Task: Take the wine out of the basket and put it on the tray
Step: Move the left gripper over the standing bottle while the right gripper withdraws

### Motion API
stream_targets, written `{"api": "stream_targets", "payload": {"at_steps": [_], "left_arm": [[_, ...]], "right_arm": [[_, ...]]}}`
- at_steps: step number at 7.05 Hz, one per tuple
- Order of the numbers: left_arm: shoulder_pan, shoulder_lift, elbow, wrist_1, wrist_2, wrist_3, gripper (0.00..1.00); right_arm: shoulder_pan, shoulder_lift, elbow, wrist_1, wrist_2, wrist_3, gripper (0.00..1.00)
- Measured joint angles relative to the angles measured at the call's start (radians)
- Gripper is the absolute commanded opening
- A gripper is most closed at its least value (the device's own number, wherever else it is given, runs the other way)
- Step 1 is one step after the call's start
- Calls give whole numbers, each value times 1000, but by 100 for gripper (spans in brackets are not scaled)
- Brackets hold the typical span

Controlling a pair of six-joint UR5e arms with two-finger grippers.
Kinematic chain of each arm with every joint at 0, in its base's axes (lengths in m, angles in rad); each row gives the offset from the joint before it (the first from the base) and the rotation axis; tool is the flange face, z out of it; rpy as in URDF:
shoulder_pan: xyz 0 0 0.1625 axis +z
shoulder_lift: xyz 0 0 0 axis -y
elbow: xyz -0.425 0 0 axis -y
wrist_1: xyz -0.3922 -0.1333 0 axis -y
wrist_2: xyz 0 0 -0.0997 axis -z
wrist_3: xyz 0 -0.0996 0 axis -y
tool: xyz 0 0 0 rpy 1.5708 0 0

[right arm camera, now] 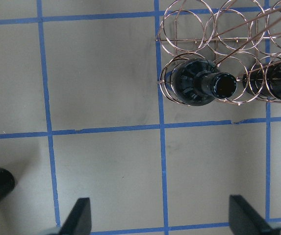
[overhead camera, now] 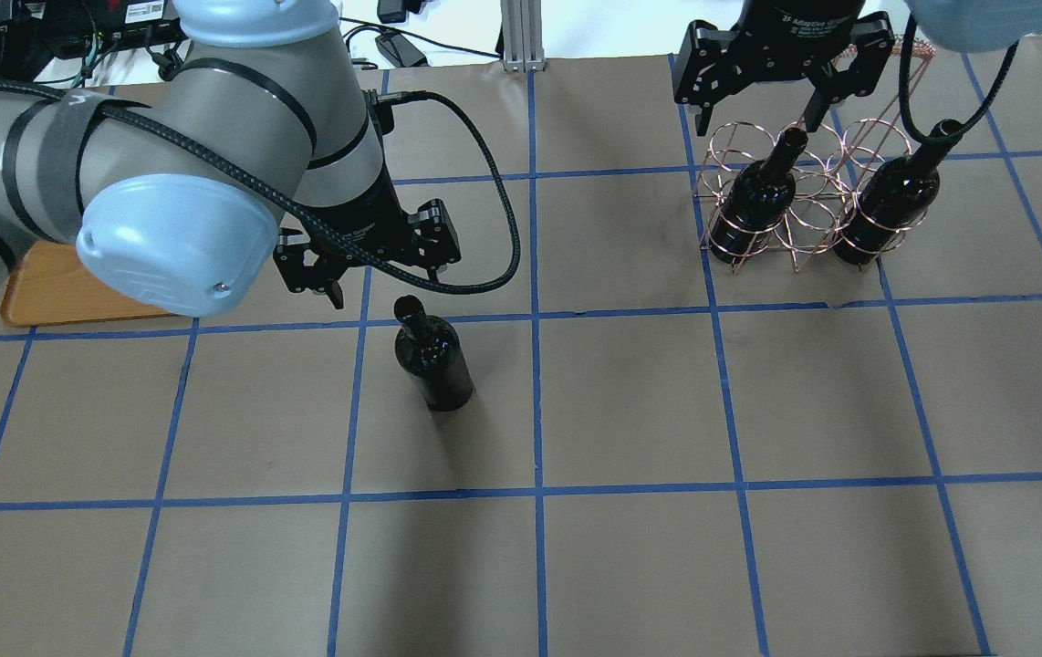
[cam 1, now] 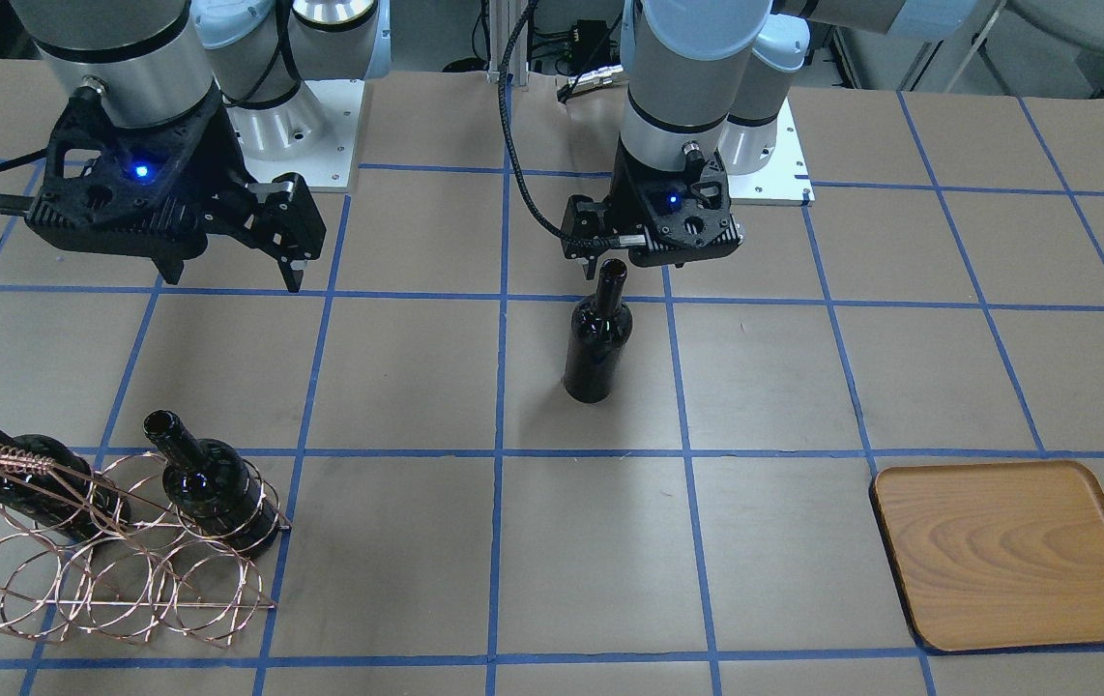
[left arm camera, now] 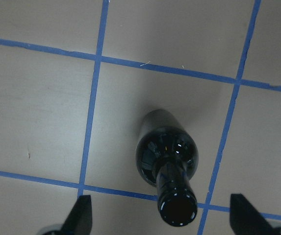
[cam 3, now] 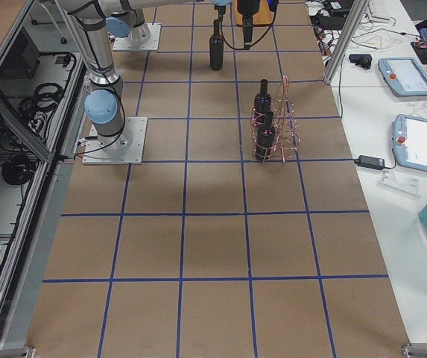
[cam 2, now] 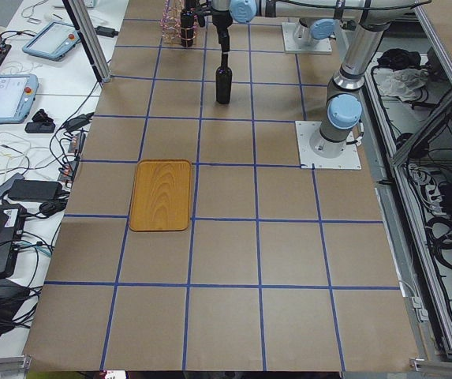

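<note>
One wine bottle point(cam 1: 598, 338) stands upright on the table's middle, outside the basket. My left gripper point(cam 1: 644, 259) is open just above its mouth; in the left wrist view the neck point(left arm camera: 177, 196) shows between the wide-apart fingertips point(left arm camera: 81, 215), not touching them. The copper wire basket point(cam 1: 117, 580) holds two more bottles point(cam 1: 214, 483) point(cam 1: 40, 478). My right gripper point(overhead camera: 758, 109) is open and empty, above the table beside the basket point(overhead camera: 804, 196). The wooden tray point(cam 1: 1011, 551) lies empty at the table's left end, partly hidden by my left arm in the overhead view point(overhead camera: 46, 292).
Brown paper with blue tape lines covers the table point(cam 1: 397, 387). The arms' base plates point(cam 1: 765, 174) stand at the robot's edge. Tablets and cables point(cam 2: 20, 87) lie on the side bench beyond the table's far edge.
</note>
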Motion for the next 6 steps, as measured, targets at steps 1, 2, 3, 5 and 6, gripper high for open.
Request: {"api": "stream_targets", "payload": {"at_steps": [1,2,3,5,6], "left_arm": [[-3,-18,-4,20,-1,1,99],[-12,-40,-8,45,-11,1,96],[-24,-53,-13,60,-39,-6,90],[-34,-53,-40,66,-74,-12,87],[-35,-43,-55,67,-75,-3,87]], "right_arm": [[0,0,0,-2,0,0,100],[0,1,1,-2,0,0,100],[0,1,1,-3,-1,0,100],[0,1,2,-3,-2,0,100],[0,1,2,-3,-1,0,100]]}}
